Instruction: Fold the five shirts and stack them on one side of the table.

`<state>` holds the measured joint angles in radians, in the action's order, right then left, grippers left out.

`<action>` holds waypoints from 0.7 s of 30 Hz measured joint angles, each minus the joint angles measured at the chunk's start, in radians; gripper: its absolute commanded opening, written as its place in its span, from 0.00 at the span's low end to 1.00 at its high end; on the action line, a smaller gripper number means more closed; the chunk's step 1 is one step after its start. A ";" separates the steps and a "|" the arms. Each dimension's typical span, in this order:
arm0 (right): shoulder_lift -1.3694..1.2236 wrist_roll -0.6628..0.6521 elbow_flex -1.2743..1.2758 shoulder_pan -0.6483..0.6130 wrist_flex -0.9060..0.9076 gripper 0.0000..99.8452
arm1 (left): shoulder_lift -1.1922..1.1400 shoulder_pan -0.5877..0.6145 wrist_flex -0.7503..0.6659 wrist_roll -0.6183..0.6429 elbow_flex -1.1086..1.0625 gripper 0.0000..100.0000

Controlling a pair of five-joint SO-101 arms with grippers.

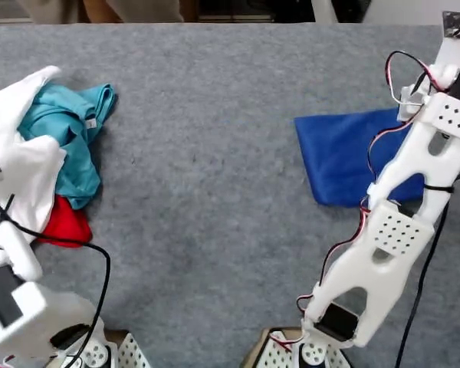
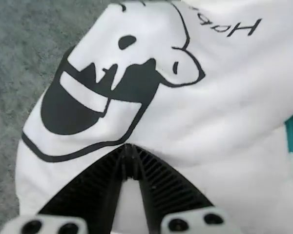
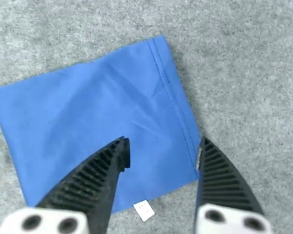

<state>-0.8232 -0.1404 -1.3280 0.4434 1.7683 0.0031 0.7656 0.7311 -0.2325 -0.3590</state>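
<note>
A folded blue shirt (image 1: 341,156) lies flat on the grey table at the right. My right gripper (image 3: 163,148) hovers open above the blue shirt (image 3: 95,117), fingers spread over its near edge, holding nothing. At the left edge a heap holds a white shirt (image 1: 15,157) with a black cartoon print, a teal shirt (image 1: 69,138) and a red shirt (image 1: 64,222) under them. My left gripper (image 2: 129,153) is shut above the white shirt (image 2: 185,107), its black fingers pinched together over the fabric.
The grey felt table (image 1: 207,176) lies bare across its middle and back. The right arm's white links (image 1: 399,222) and cables cross over the blue shirt's near side. The left arm's base (image 1: 31,314) sits at the front left corner.
</note>
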 measured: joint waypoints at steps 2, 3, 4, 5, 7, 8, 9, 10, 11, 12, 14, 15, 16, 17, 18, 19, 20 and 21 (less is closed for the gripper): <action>0.000 0.000 0.000 0.000 0.000 0.22 | -0.029 0.002 0.002 0.000 0.002 0.10; 0.000 0.000 0.000 0.000 0.000 0.22 | -0.034 0.002 0.015 -0.002 0.002 0.10; 0.000 0.000 0.000 0.000 0.000 0.22 | -0.038 0.003 0.034 -0.002 0.009 0.10; 0.000 0.000 0.000 0.000 0.000 0.22 | -0.041 0.003 0.052 -0.002 0.020 0.09; 0.000 0.000 0.000 0.000 0.000 0.22 | -0.041 0.006 0.095 0.002 0.040 0.04; 0.000 0.000 0.000 0.000 0.000 0.22 | -0.041 0.006 0.115 0.002 0.052 0.01; 0.000 0.000 0.000 0.000 0.000 0.22 | -0.041 0.006 0.132 0.000 0.060 0.02; 0.000 0.000 0.000 0.000 0.000 0.22 | -0.041 0.006 0.149 0.000 0.071 0.02; 0.000 0.000 0.000 0.000 0.000 0.22 | -0.041 0.006 0.160 0.000 0.080 0.02; 0.000 0.000 0.000 0.000 0.000 0.22 | -0.041 0.006 0.172 0.000 0.089 0.02; 0.000 0.000 0.000 0.000 0.000 0.22 | -0.044 0.006 0.196 0.000 0.109 0.02; 0.000 0.000 0.000 0.000 0.000 0.22 | -0.044 0.006 0.213 0.000 0.118 0.02; 0.000 0.000 0.000 0.000 0.000 0.22 | -0.044 0.006 0.233 0.000 0.129 0.02; 0.000 0.000 0.000 0.000 0.000 0.22 | -0.044 0.006 0.250 0.000 0.143 0.02; 0.000 0.000 0.000 0.000 0.000 0.22 | -0.044 0.006 0.270 0.000 0.161 0.02; 0.000 0.000 0.000 0.000 0.000 0.22 | -0.046 0.006 0.292 0.002 0.181 0.02; 0.000 0.000 0.000 0.000 0.000 0.22 | -0.046 0.006 0.316 0.009 0.204 0.02; 0.000 0.000 0.000 0.000 0.000 0.22 | -0.046 0.006 0.342 0.018 0.230 0.02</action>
<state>-0.8232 -0.1404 -1.3280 0.4434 1.7683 -0.0430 0.7718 1.0733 -0.2140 -0.1289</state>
